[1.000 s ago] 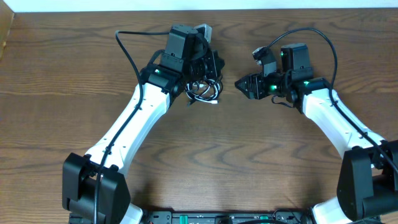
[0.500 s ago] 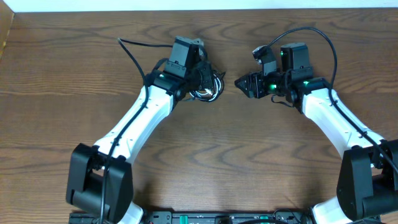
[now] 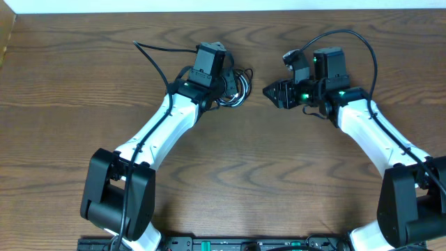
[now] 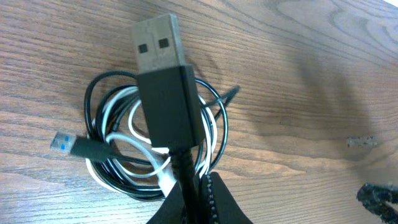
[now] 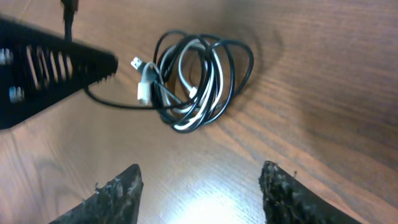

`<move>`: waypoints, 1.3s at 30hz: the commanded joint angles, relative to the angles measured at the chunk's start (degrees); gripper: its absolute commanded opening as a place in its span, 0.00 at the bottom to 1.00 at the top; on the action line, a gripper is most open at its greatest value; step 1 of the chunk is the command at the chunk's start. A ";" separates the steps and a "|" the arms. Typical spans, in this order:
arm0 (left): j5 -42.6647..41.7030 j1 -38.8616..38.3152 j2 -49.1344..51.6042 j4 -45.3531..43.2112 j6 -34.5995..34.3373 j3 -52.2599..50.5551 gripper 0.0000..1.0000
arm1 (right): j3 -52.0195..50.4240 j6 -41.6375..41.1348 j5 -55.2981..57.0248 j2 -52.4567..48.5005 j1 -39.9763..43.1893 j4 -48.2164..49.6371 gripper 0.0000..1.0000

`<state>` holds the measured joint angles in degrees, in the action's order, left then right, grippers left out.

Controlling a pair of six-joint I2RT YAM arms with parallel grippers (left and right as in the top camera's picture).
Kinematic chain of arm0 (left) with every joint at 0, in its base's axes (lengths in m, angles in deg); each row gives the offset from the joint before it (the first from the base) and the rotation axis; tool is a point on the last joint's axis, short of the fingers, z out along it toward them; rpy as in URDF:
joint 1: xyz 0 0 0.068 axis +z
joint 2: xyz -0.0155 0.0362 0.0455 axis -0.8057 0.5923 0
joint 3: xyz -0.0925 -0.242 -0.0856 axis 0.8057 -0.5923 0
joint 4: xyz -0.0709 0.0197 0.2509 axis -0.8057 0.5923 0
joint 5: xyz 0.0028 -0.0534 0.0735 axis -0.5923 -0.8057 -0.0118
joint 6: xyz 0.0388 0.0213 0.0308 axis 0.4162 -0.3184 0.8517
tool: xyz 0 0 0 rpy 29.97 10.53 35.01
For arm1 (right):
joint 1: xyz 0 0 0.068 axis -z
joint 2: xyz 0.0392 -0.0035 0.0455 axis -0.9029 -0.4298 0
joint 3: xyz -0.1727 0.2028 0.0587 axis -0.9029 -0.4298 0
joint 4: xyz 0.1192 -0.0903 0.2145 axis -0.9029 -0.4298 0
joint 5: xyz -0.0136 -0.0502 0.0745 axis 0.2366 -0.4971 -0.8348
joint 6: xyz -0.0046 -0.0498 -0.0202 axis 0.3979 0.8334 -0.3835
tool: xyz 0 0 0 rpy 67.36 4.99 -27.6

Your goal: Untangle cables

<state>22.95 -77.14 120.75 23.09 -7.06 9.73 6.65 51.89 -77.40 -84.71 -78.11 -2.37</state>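
Observation:
The cables (image 3: 238, 89) hang in one tangled coil of black and white loops (image 4: 118, 155) above the wooden table, between my two grippers. My left gripper (image 4: 189, 190) is shut on the black cable just below its plug, so the black plug body (image 4: 169, 106) and its silver USB end (image 4: 158, 40) stick up past the fingers, above the coil. A blue-tipped plug (image 4: 63, 143) pokes out on the coil's left. In the right wrist view the coil (image 5: 202, 81) and a white plug (image 5: 144, 87) lie ahead of my open right gripper (image 5: 199, 180), which holds nothing.
The left gripper's finger (image 5: 50, 62) reaches in beside the coil in the right wrist view. The right gripper's tip (image 4: 376, 196) shows at the left wrist view's edge. Thick arm wiring (image 3: 150, 56) trails behind the left arm.
My left gripper has moved down toward the table, still shut on the black cable, and the coil has shifted with it. The right arm has barely moved.

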 commanded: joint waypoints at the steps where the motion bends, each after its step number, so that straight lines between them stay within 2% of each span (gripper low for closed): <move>1: 0.15 -0.07 -1.60 -0.11 -0.46 -0.17 0.07 | 0.04 -6.60 3.21 -0.07 -0.98 1.73 0.54; 5: 0.33 -0.07 -3.74 -0.15 0.00 -0.17 0.07 | 0.04 -9.40 3.26 -0.07 -2.01 4.37 0.54; 16: 0.83 -0.09 -4.26 1.05 1.27 -0.20 0.08 | 0.04 -9.35 6.67 -0.07 -4.00 4.57 0.55; 32: 1.86 -0.13 7.28 0.55 1.18 -0.50 0.07 | 0.02 -9.31 8.79 -0.07 -3.78 1.92 0.57; 39: 1.84 -0.13 9.38 1.09 0.35 -0.50 0.07 | 0.02 -9.31 9.64 -0.07 -3.78 2.08 0.58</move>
<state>24.09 -77.14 129.41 23.77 -6.80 9.70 6.65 43.11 -68.48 -84.71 -81.91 -0.42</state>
